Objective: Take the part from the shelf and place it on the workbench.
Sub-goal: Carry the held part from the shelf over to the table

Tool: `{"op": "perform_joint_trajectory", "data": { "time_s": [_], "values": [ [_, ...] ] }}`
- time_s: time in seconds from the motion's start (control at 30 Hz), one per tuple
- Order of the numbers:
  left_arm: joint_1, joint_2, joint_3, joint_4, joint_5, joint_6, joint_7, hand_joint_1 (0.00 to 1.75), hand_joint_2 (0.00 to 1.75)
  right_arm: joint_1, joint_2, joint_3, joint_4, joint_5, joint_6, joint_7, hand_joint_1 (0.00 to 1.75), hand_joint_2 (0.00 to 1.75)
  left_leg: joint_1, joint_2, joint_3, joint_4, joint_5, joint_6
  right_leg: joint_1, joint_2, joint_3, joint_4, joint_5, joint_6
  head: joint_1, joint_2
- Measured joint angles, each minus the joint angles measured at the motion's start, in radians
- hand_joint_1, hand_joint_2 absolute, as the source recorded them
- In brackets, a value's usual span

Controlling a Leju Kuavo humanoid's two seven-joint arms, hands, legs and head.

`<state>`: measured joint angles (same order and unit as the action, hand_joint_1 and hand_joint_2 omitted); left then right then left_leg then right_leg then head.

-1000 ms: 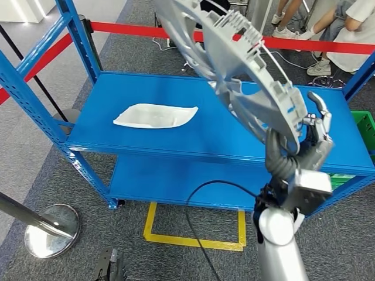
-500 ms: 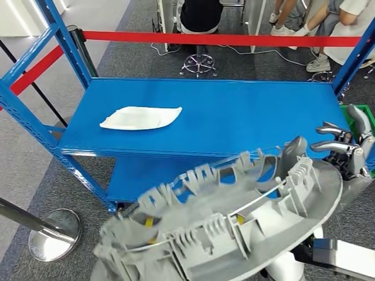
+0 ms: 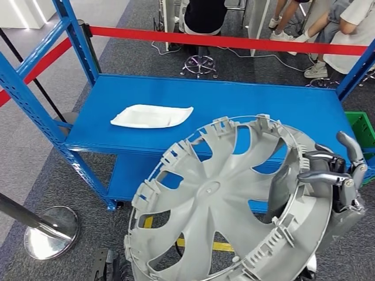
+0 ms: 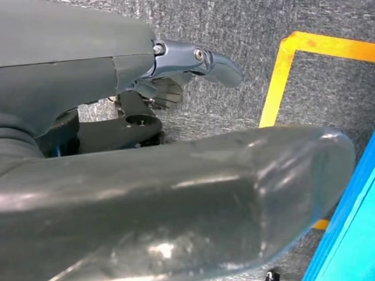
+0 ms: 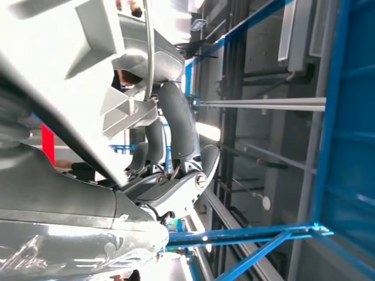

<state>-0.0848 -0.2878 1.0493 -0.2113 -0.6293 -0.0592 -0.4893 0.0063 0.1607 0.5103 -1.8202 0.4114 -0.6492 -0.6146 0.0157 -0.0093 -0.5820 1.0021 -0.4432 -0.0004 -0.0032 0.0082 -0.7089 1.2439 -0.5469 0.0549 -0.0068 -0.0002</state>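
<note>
**Wheel cover held at its rim in my right hand**

My right hand (image 3: 340, 175) grips the grey wheel cover (image 3: 221, 199) at its right rim, thumb inside and fingers (image 3: 320, 175) over the edge. The cover stands tilted in the air in front of the blue shelf (image 3: 248, 108), its hollow ribbed side toward me. My left hand (image 4: 132, 146) hangs over the floor, fingers apart, holding nothing.

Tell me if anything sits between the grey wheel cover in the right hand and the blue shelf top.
Nothing visible blocks it. The right hand grips the wheel cover by its rim above the blue shelf top; a white tray lies off to the left.
</note>
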Motion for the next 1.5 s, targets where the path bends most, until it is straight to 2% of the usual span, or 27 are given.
{"op": "perform_joint_trajectory", "data": {
  "time_s": [0.03,0.07,0.1,0.17,0.23,0.37,0.43,0.5,0.53,0.57,0.6,0.7,0.8,0.83,0.87,0.93,1.0,1.03,1.07,1.1,1.13,1.2,1.27,1.37,1.4,1.43,1.5],
  "values": [
    [0.001,0.0,0.002,0.0,0.0,0.001,0.001,0.0,1.75,0.008,-0.004,0.004,0.0,0.002,-0.009,0.003,1.75,1.75,0.0,0.001,0.0,0.0,0.0,0.001,-0.002,0.0,-0.026,0.055,-0.019,0.003,0.0,0.0],
    [0.001,0.0,0.004,0.0,0.001,0.003,0.002,0.0,1.75,0.014,-0.007,0.007,0.0,0.004,-0.015,0.006,1.75,1.75,0.0,0.001,0.001,0.0,-0.001,0.001,-0.003,-0.001,-0.035,0.074,-0.018,0.005,0.0,0.0],
    [0.002,0.0,0.006,0.0,0.0,0.004,0.003,0.0,1.75,0.02,-0.01,0.01,0.0,0.005,-0.02,0.011,1.75,1.75,0.001,0.001,0.002,0.0,-0.001,0.0,-0.005,-0.001,-0.024,0.053,0.002,0.006,0.0,0.0],
    [0.002,0.0,0.009,0.0,-0.001,0.004,0.005,0.0,1.75,0.027,-0.015,0.013,0.0,0.007,-0.023,0.02,1.75,1.75,0.002,-0.001,0.006,0.001,-0.004,-0.006,-0.008,-0.002,0.044,-0.077,0.064,0.008,0.0,0.0],
    [0.001,0.001,0.01,0.0,-0.003,0.002,0.005,0.0,1.75,0.033,-0.018,0.015,0.0,0.009,-0.023,0.03,1.75,1.75,0.0,-0.003,0.006,0.003,-0.006,-0.018,-0.008,0.0,0.099,-0.181,0.096,0.0,0.001,0.0],
    [0.0,-0.001,0.012,0.0,-0.007,-0.001,0.008,0.0,1.75,0.043,-0.023,0.019,0.001,0.024,-0.02,0.052,1.75,1.75,0.001,-0.002,0.005,-0.001,-0.005,-0.041,-0.004,0.006,0.105,-0.202,0.101,-0.03,-0.002,0.0],
    [-0.001,-0.004,0.013,0.0,-0.007,-0.001,0.01,0.0,1.75,0.045,-0.026,0.021,0.001,0.039,-0.016,0.067,1.75,1.75,0.001,0.0,-0.02,0.051,-0.043,-0.048,-0.007,0.004,0.105,-0.207,0.104,-0.042,-0.004,0.0],
    [-0.001,-0.006,0.015,0.0,-0.003,-0.001,0.015,0.0,1.75,0.045,-0.029,0.025,0.003,0.057,-0.008,0.086,1.75,1.75,0.0,0.001,-0.081,0.178,-0.106,-0.05,-0.006,0.003,0.104,-0.207,0.105,-0.049,-0.007,0.0],
    [0.0,-0.006,0.017,0.0,-0.001,-0.001,0.019,0.0,1.75,0.046,-0.032,0.027,0.004,0.065,-0.004,0.094,1.75,1.75,0.0,0.001,-0.111,0.238,-0.126,-0.05,-0.005,0.003,0.103,-0.207,0.105,-0.05,-0.007,0.0],
    [0.0,-0.007,0.019,0.0,0.001,-0.001,0.024,0.0,1.75,0.047,-0.036,0.029,0.006,0.073,0.0,0.102,1.75,1.75,0.0,0.001,-0.129,0.272,-0.13,-0.048,-0.003,0.003,0.103,-0.207,0.105,-0.051,-0.006,0.0],
    [0.001,-0.007,0.021,0.0,0.002,-0.001,0.03,0.0,1.75,0.05,-0.039,0.031,0.009,0.08,0.004,0.109,1.75,1.75,0.0,0.001,-0.129,0.269,-0.114,-0.046,-0.003,0.004,0.104,-0.207,0.104,-0.051,-0.006,0.0],
    [0.0,-0.007,0.026,0.0,0.003,-0.001,0.04,0.0,1.75,0.053,-0.046,0.035,0.013,0.089,0.008,0.12,1.75,1.75,-0.001,0.001,-0.099,0.201,-0.059,-0.041,-0.002,0.005,0.105,-0.207,0.104,-0.051,-0.007,0.0],
    [0.0,-0.007,0.026,0.0,0.003,-0.001,0.042,0.0,1.75,0.054,-0.046,0.035,0.013,0.09,0.008,0.12,1.75,1.75,-0.001,0.001,-0.094,0.191,-0.054,-0.04,-0.002,0.005,0.106,-0.207,0.104,-0.051,-0.006,0.0],
    [0.0,-0.008,0.028,0.0,0.003,0.0,0.045,0.0,1.75,0.054,-0.047,0.035,0.013,0.092,0.009,0.122,1.75,1.75,-0.001,0.001,-0.074,0.15,-0.037,-0.038,-0.002,0.006,0.106,-0.207,0.104,-0.05,-0.006,0.0],
    [0.0,-0.009,0.03,0.0,0.003,0.003,0.052,0.0,1.75,0.056,-0.05,0.036,0.014,0.096,0.009,0.126,1.75,1.75,-0.003,0.0,-0.051,0.101,-0.022,-0.033,-0.001,0.006,0.105,-0.208,0.105,-0.043,-0.006,0.0],
    [-0.001,-0.014,0.037,0.0,0.004,0.01,0.07,0.0,1.75,0.061,-0.057,0.04,0.016,0.104,0.009,0.134,1.75,1.75,-0.001,-0.001,-0.006,0.005,0.007,-0.014,0.0,0.004,0.082,-0.161,0.074,-0.017,0.0,0.0],
    [-0.002,-0.016,0.043,0.0,0.005,0.014,0.078,0.0,1.75,0.064,-0.063,0.042,0.018,0.106,0.009,0.138,1.75,1.75,0.002,0.0,-0.002,-0.007,0.007,-0.002,-0.001,0.0,0.022,-0.033,0.007,0.002,0.008,0.0],
    [-0.002,-0.016,0.044,0.0,0.006,0.015,0.078,0.0,1.75,0.065,-0.064,0.043,0.019,0.106,0.009,0.138,1.75,1.75,0.002,0.0,-0.001,-0.007,0.007,-0.001,-0.002,0.0,-0.008,0.031,-0.017,0.005,0.008,0.0],
    [-0.002,-0.016,0.046,0.0,0.006,0.015,0.079,0.0,1.75,0.066,-0.065,0.043,0.021,0.106,0.009,0.139,1.75,1.75,0.002,0.001,-0.001,-0.007,0.007,-0.001,-0.003,0.0,-0.026,0.068,-0.025,0.007,0.008,0.0],
    [-0.001,-0.016,0.047,0.0,0.007,0.016,0.08,0.0,1.75,0.067,-0.066,0.043,0.022,0.106,0.009,0.139,1.75,1.75,0.002,0.001,0.0,-0.007,0.007,-0.001,-0.003,0.0,-0.025,0.066,-0.013,0.008,0.008,0.0],
    [-0.002,-0.016,0.049,0.0,0.008,0.017,0.081,0.0,1.75,0.067,-0.067,0.044,0.022,0.106,0.009,0.14,1.75,1.75,0.002,0.0,0.002,-0.006,0.007,-0.002,-0.005,0.0,-0.003,0.023,0.016,0.008,0.008,0.0],
    [-0.002,-0.017,0.051,0.0,0.008,0.022,0.085,0.0,1.75,0.066,-0.067,0.044,0.023,0.103,0.009,0.141,1.75,1.75,0.002,-0.002,0.005,-0.005,0.007,-0.008,-0.007,-0.001,0.07,-0.115,0.078,0.007,0.008,0.0],
    [-0.002,-0.016,0.051,0.0,0.007,0.032,0.087,0.0,1.75,0.066,-0.068,0.047,0.023,0.097,0.009,0.141,1.75,1.75,-0.002,-0.004,0.003,-0.001,0.009,-0.02,-0.007,0.003,0.11,-0.196,0.103,-0.001,0.007,0.0],
    [-0.003,-0.014,0.052,0.0,-0.002,0.051,0.081,0.0,1.75,0.068,-0.068,0.05,0.023,0.084,0.008,0.139,1.75,1.75,-0.001,-0.004,-0.002,-0.003,0.013,-0.036,-0.006,0.007,0.104,-0.203,0.11,-0.023,0.006,0.0],
    [-0.003,-0.014,0.052,0.0,-0.006,0.057,0.078,0.0,1.75,0.068,-0.068,0.05,0.023,0.08,0.008,0.137,1.75,1.75,-0.001,-0.003,-0.006,0.004,0.002,-0.04,-0.006,0.007,0.102,-0.204,0.113,-0.031,0.005,0.0],
    [-0.004,-0.013,0.052,0.0,-0.01,0.063,0.075,0.0,1.75,0.067,-0.068,0.05,0.023,0.077,0.007,0.136,1.75,1.75,0.0,-0.003,-0.017,0.03,-0.021,-0.044,-0.008,0.005,0.099,-0.207,0.118,-0.038,0.004,0.0],
    [-0.004,-0.012,0.052,0.0,-0.018,0.071,0.071,0.0,1.75,0.067,-0.068,0.051,0.023,0.072,0.007,0.133,1.75,1.75,-0.001,-0.001,-0.063,0.144,-0.098,-0.049,-0.007,0.002,0.088,-0.209,0.127,-0.048,0.0,0.0]
  ]
}}
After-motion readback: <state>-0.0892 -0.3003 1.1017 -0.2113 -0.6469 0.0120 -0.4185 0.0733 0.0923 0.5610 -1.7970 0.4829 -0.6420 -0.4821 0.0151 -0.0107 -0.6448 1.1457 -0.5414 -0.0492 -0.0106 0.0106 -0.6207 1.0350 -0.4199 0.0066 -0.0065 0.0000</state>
